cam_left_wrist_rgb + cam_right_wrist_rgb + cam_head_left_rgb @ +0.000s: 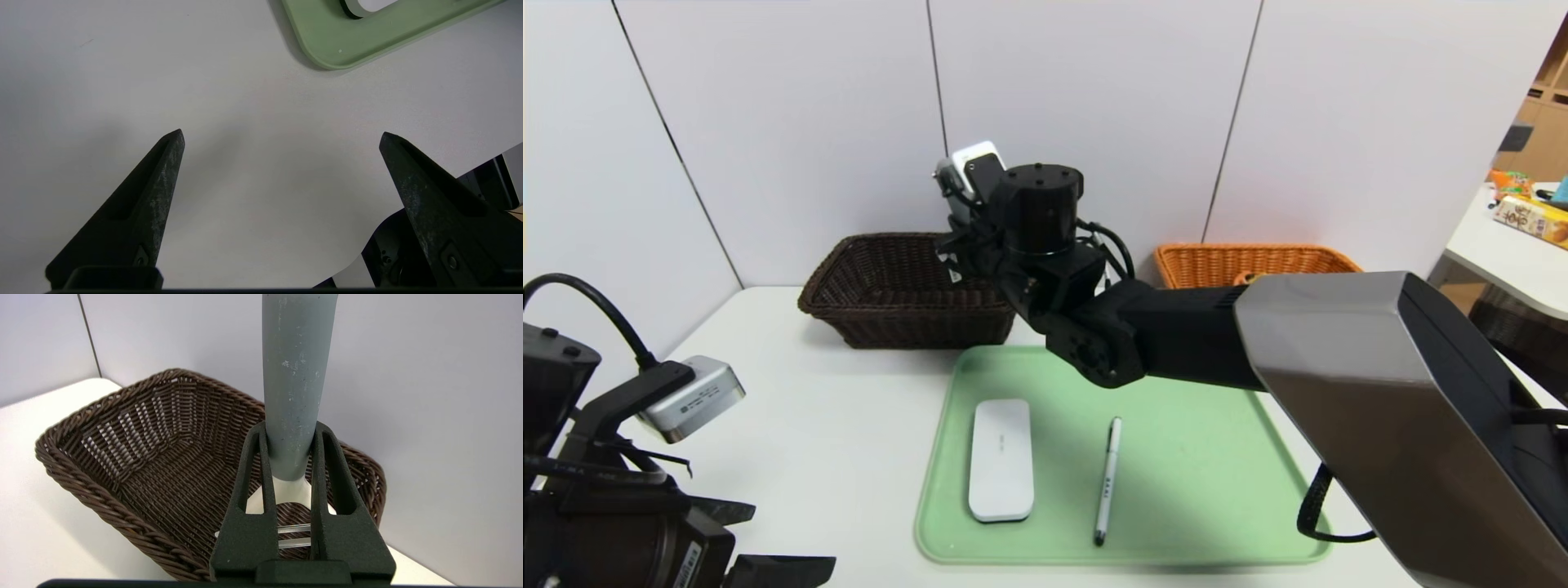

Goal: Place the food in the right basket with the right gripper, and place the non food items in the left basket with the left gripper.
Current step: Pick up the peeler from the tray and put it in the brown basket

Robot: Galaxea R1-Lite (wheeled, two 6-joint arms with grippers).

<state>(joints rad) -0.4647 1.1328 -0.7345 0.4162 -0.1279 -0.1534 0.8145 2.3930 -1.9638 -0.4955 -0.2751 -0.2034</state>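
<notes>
My right gripper (289,428) is shut on the grey handle of the white Y-shaped peeler (294,367) and holds it above the dark brown left basket (81,486), near its right end. In the head view my right arm reaches across the tray to that basket (890,286). The orange-tan right basket (1241,261) stands behind the arm. A flat white case (1001,459) and a slim white pen (1107,480) lie on the pale green tray (1217,457). My left gripper (282,136) hangs open over bare table at the front left, holding nothing. Some food is in view on the side table.
The white wall panels rise directly behind both baskets. A side table (1503,245) with coloured packets stands at the far right. In the left wrist view the tray's corner (327,41) lies beyond the open fingers, and the table's front edge runs close by.
</notes>
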